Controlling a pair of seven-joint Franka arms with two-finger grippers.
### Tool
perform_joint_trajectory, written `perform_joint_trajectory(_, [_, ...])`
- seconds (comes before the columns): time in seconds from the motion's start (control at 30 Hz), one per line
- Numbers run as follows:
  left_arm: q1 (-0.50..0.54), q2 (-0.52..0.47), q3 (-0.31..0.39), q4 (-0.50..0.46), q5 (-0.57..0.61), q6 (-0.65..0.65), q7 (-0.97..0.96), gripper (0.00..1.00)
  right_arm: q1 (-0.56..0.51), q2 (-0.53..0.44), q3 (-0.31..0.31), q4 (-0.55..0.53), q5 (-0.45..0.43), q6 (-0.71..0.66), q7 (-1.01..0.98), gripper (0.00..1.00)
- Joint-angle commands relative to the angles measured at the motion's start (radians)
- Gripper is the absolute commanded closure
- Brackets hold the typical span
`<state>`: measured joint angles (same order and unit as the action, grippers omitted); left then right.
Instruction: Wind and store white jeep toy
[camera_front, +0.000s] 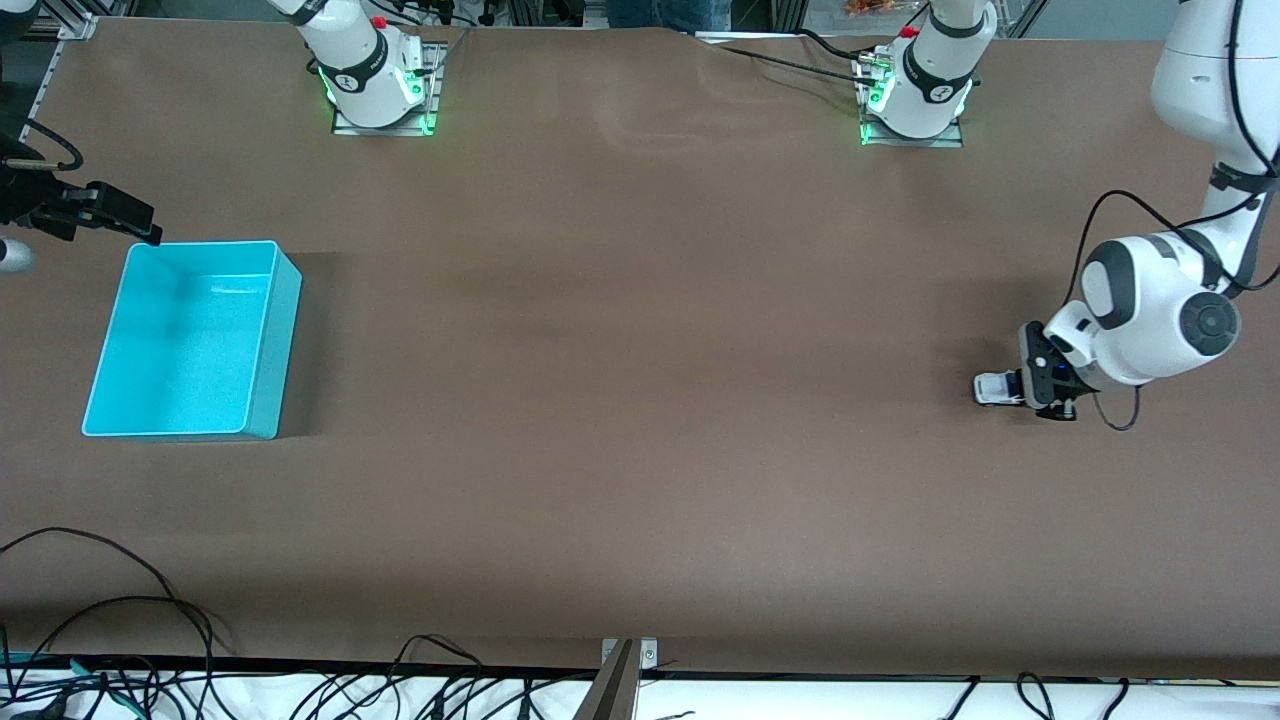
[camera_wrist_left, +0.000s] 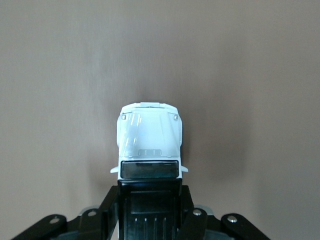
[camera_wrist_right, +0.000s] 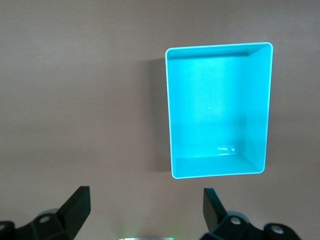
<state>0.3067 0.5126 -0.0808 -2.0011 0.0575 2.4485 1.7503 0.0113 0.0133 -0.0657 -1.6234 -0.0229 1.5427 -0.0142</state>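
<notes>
- Pinching the white jeep toy (camera_wrist_left: 149, 145) by its black rear top, my left claw (camera_front: 1040, 385) sits low at the left arm's end of the desk (camera_front: 640, 400).
- The jeep is tiny, with a white hood, dark windscreen and side mirrors; it seems to rest on the desk.
- My right claw (camera_wrist_right: 145, 210) hangs spread wide, waiting beside the cyan bin (camera_front: 262, 350) at the right arm's end.
- Between jeep and bin lies bare brown desk.
</notes>
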Motion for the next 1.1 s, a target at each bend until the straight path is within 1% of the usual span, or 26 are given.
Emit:
perform_joint_trajectory(0.0, [0.06,0.069,-0.007,0.021,0.016,0.004,0.078,0.85,-0.002,0.002,0.001,0.011,-0.003,-0.006,0.002,0.0])
perform_joint_trajectory(0.33, [0.117,0.09,-0.005,0.048,0.016,0.004,0.147,0.83,-0.004,0.002,0.0,0.011,-0.003,-0.006,0.002,0.0])
perform_joint_trajectory(0.53, [0.143,0.135,-0.005,0.096,0.018,0.004,0.167,0.82,-0.002,0.002,0.0,0.011,-0.003,-0.004,0.002,0.0])
perform_joint_trajectory(0.63, [0.149,0.138,-0.004,0.11,0.016,0.004,0.195,0.82,-0.002,0.002,0.0,0.011,-0.003,-0.004,0.002,0.0])
perform_joint_trajectory(1.07, [0.186,0.138,-0.002,0.116,0.018,0.004,0.207,0.82,-0.002,0.002,0.0,0.011,-0.003,-0.004,0.002,0.0])
